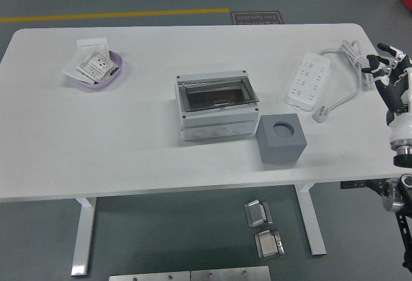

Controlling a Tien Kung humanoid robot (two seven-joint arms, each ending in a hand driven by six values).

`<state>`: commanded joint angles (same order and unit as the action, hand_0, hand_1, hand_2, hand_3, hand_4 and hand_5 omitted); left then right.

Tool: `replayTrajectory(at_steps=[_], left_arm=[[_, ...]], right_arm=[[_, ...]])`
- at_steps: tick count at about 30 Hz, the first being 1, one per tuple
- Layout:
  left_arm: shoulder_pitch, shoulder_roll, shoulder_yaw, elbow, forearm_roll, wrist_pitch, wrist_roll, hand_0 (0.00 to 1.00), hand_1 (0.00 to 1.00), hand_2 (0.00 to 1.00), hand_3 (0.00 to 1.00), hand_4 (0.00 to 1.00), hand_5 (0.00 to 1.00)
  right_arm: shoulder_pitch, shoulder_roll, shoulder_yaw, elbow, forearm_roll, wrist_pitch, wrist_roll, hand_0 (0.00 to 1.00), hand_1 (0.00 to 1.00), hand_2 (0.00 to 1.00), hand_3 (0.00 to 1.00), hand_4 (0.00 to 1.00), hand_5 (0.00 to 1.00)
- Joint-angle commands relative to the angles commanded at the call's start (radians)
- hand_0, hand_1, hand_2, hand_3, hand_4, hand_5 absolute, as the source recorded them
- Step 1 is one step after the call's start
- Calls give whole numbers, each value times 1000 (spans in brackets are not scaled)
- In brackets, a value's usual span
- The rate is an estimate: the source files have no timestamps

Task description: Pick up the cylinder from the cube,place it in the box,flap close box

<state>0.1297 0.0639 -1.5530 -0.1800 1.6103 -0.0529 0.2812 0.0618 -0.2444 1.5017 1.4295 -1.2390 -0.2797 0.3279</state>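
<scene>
Right robot hand [386,70] raised, fingers spread, empty.

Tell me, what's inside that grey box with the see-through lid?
Through the shut tinted lid of the box only a dark interior with a reddish blur shows. Whether the cylinder lies inside cannot be told. The cube's round hole looks empty.

Bright, even light falls from overhead. The white table [129,139] shows only soft, short shadows, and focus is sharp throughout.

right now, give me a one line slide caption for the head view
Right hand open at the table's right edge, clear of the closed grey box and the grey cube with its empty round hole.
</scene>
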Motion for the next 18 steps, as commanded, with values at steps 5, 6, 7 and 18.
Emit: replayTrajectory(at_steps=[5, 6, 7, 18], left_arm=[[0, -15, 0, 0, 2, 0, -1, 677, 682, 585, 646, 617, 410], [-1, -17, -1, 0, 5, 0, -2, 677, 682, 585, 646, 617, 410], [-2, -18, -1, 0, 7, 0, -2, 677, 682, 585, 646, 617, 410], [-4, -28, -4, 0, 14, 2, -6, 677, 681, 585, 646, 617, 406]], right_arm=[[49, -8, -60, -18, -4, -3, -9, 606, 455, 590, 710, 977, 615], [62, -9, -77, -23, -8, -5, -12, 606, 455, 590, 710, 977, 615], [72, -9, -90, -27, -13, -6, -14, 606, 455, 590, 710, 977, 615], [191, 10, -215, -80, -80, -21, -44, 614, 457, 593, 709, 978, 627]])
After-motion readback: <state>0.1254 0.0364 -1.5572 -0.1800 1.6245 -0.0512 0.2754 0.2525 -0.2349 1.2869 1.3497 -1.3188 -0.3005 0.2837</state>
